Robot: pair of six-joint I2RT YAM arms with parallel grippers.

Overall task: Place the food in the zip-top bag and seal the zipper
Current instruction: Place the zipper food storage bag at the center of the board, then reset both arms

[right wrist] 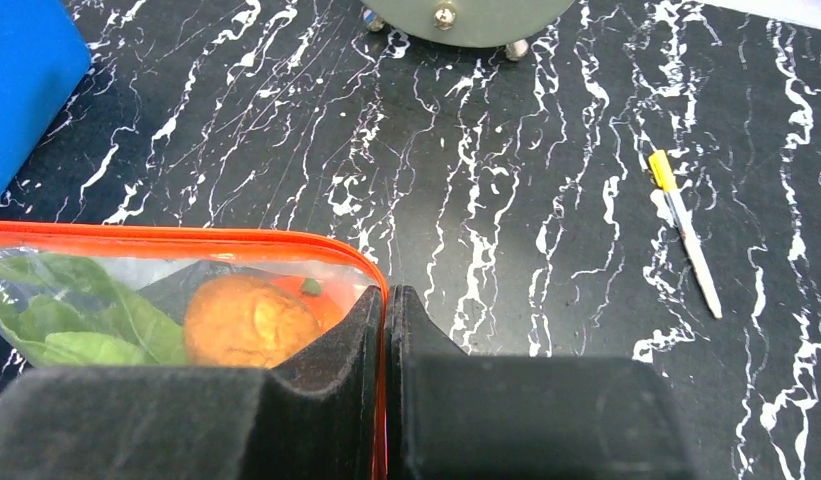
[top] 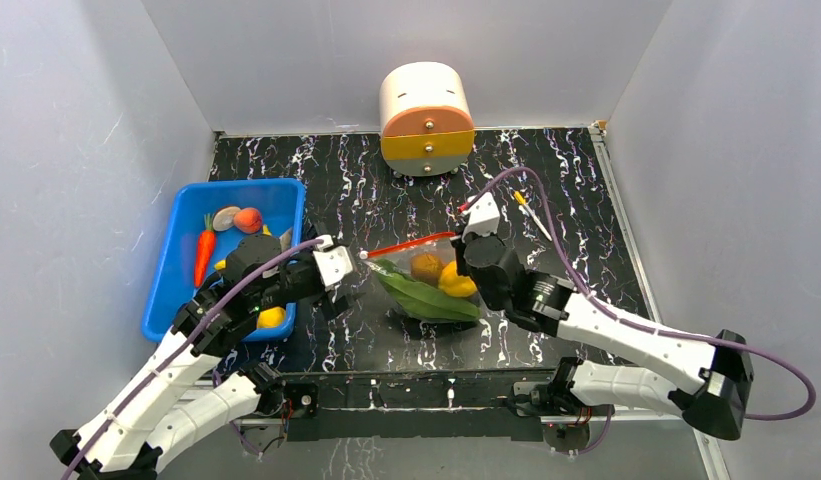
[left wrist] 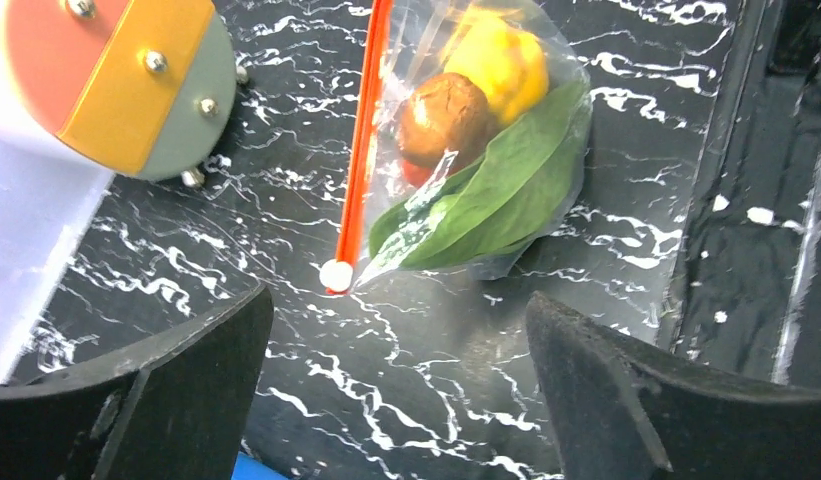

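Observation:
The clear zip-top bag (top: 431, 290) hangs over mid-table, holding a leafy green (top: 426, 297), a brown lump (top: 426, 266) and a yellow piece (top: 456, 280). Its red-orange zipper (top: 411, 245) runs along the far edge, with a white tab (top: 364, 255) at its left end. In the left wrist view the bag (left wrist: 486, 170), zipper (left wrist: 361, 150) and tab (left wrist: 336, 274) lie ahead of my open, empty left gripper (left wrist: 401, 390), which sits just left of the tab (top: 338, 275). My right gripper (right wrist: 386, 330) is shut on the zipper's right end (right wrist: 381, 290), at the bag's right corner (top: 474, 255).
A blue bin (top: 226, 255) at the left holds a carrot (top: 203, 250), a peach and other toy food. A round white, orange and yellow drawer unit (top: 426, 120) stands at the back. A yellow-capped pen (top: 534, 215) lies right of the bag.

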